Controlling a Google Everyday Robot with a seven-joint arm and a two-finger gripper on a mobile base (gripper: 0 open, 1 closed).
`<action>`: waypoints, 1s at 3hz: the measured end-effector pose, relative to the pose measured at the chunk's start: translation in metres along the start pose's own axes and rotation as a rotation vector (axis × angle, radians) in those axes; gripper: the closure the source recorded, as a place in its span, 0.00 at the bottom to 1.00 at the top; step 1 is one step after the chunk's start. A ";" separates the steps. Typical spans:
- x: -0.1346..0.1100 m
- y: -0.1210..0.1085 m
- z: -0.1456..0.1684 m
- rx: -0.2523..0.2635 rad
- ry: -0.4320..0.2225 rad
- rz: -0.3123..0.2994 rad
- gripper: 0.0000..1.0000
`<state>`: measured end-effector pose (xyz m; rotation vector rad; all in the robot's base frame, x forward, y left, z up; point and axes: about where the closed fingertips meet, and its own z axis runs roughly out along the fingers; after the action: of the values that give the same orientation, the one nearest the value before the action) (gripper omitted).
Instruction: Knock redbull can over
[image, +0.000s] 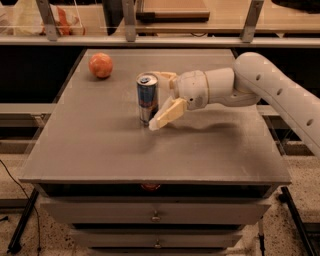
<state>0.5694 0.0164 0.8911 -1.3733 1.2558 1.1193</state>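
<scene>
Risk first. We find the gripper (159, 100) spread wide, its two fingers set either side of the can (147, 99). We judge the main hazard to be a push that lands too low. The near finger (167, 114) slopes down to the foot of the can, and pressure there is likely to slide the can upright across the table (100, 150) and not tip it.

A second hazard is that the open fingers cradle the can instead of striking it. The can would then be carried or pinned and remain standing.

Third, once toppled, a slim round can may roll. The left edge of the table lies well apart from the can, but the grey top is smooth, with no lip that we can see. The orange ball (101, 65) sits at the far left, well apart from the can, and could be struck only by a long roll.

Position. The can stands upright near the middle of the table, somewhat to the left and far of centre. The gripper reaches in from the right on the white arm (270, 90). The can sits at the mouth of the open fingers. The far finger (164, 76) shows just behind its rim, and the near fingertip lies just beside its base on the near right. We cannot tell whether either finger touches the can.
</scene>
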 end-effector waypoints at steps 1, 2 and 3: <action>0.003 0.001 0.008 -0.021 -0.013 0.010 0.00; 0.007 0.000 0.013 -0.031 -0.023 0.018 0.00; 0.010 -0.003 0.011 -0.021 -0.022 0.022 0.18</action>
<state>0.5725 0.0261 0.8795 -1.3621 1.2496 1.1630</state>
